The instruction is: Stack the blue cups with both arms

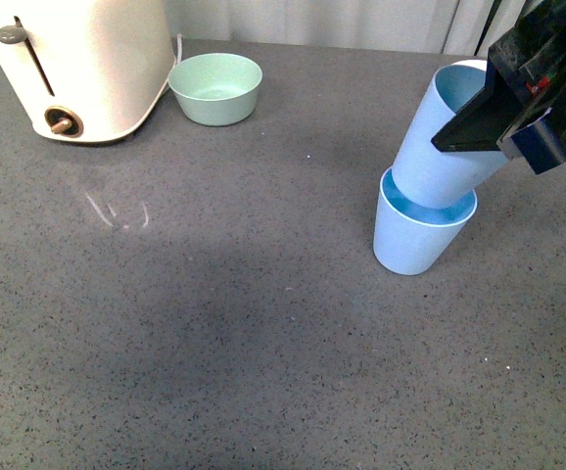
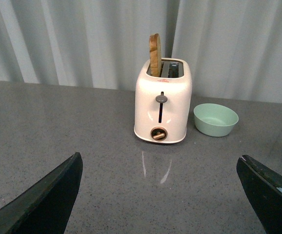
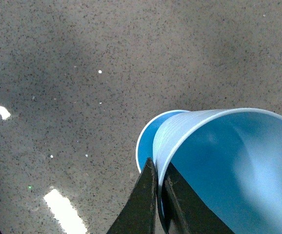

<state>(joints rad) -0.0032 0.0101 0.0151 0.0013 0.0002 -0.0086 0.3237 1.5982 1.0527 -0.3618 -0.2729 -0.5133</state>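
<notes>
The right pincer (image 1: 471,131) is closed narrow on the rim of the upper blue cup (image 1: 438,147), one finger inside the mouth and the other outside, with the cup wall pinched between them. This cup hangs tilted from the pincer, and its base sits in the mouth of the lower blue cup (image 1: 415,243), which stands upright on the grey counter (image 1: 214,343) just below the pincer. In the right wrist view the two fingers (image 3: 146,200) meet on the wall of the upper cup (image 3: 229,161), and the rim of the lower cup (image 3: 147,139) shows as a crescent beyond it.

The left pincer (image 2: 159,161) stands wide and holds nothing. Straight ahead of it on the counter is a cream toaster (image 2: 161,105) with a slice of toast (image 2: 154,53) upright in one slot. A green bowl (image 2: 215,119) sits just beside the toaster. Both blue cups are well apart from this pincer and out of its wrist view
</notes>
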